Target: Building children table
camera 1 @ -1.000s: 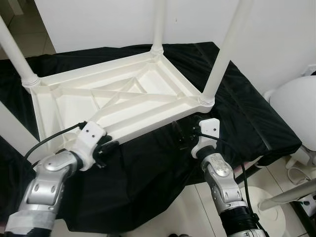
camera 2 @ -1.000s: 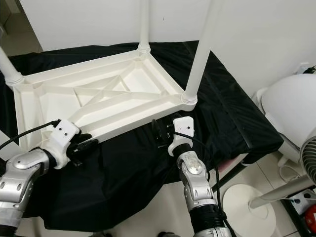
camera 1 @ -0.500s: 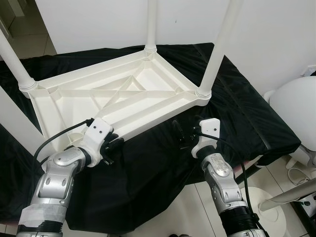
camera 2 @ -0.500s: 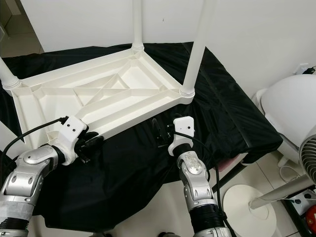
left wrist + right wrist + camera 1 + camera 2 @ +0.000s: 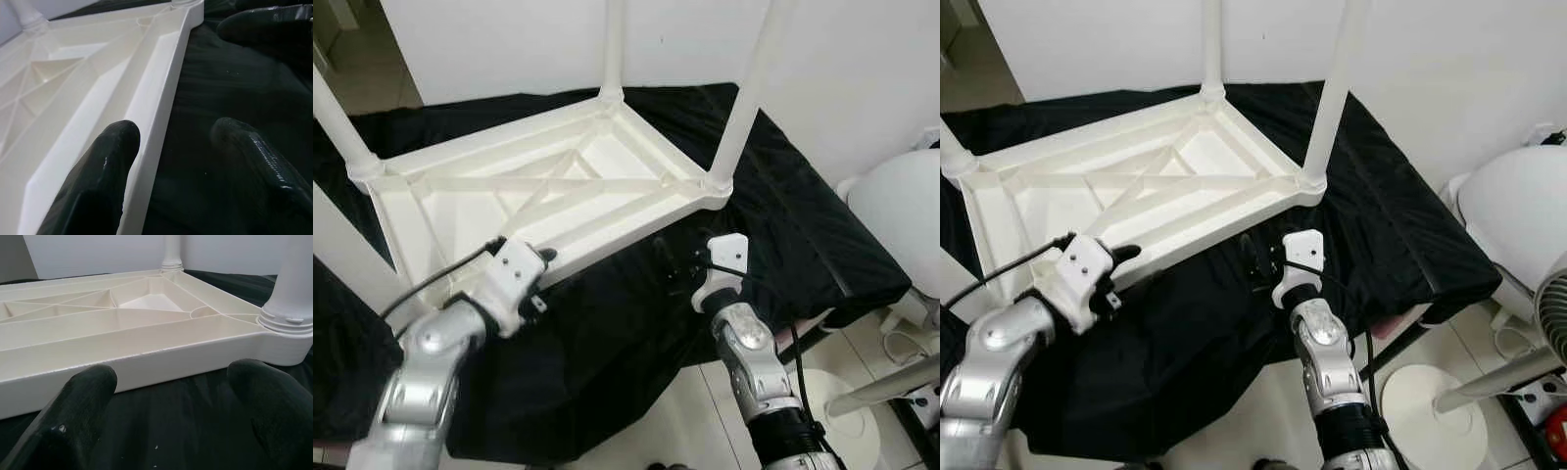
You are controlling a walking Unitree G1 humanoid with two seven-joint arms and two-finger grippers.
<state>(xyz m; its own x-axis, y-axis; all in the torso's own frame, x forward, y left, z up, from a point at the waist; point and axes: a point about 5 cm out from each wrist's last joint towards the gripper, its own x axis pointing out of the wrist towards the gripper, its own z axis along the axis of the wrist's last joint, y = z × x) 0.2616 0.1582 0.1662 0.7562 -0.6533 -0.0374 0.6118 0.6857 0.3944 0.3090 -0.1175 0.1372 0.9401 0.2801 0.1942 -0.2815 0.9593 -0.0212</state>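
Observation:
A white plastic children's table (image 5: 558, 186) lies upside down on a black cloth (image 5: 783, 215). Its legs stand up at the back (image 5: 612, 49), the right (image 5: 744, 98) and the left (image 5: 337, 127). My left gripper (image 5: 540, 277) is open at the table's near rim. In the left wrist view (image 5: 176, 132) one finger (image 5: 105, 166) lies over the rim (image 5: 156, 127) and the other (image 5: 254, 156) hangs over the cloth. My right gripper (image 5: 668, 266) is open just short of the same rim, near the right leg's socket (image 5: 286, 328). Nothing is between its fingers (image 5: 83, 396).
A white fan (image 5: 901, 225) stands on the tiled floor to the right, with its round base (image 5: 1430, 411) by my right arm. The cloth's front edge drops off just before my arms. A white wall (image 5: 509, 39) closes the back.
My left gripper has moved forward and inward along the near rim, one finger now over it. The right gripper has hardly moved. The table has shifted slightly.

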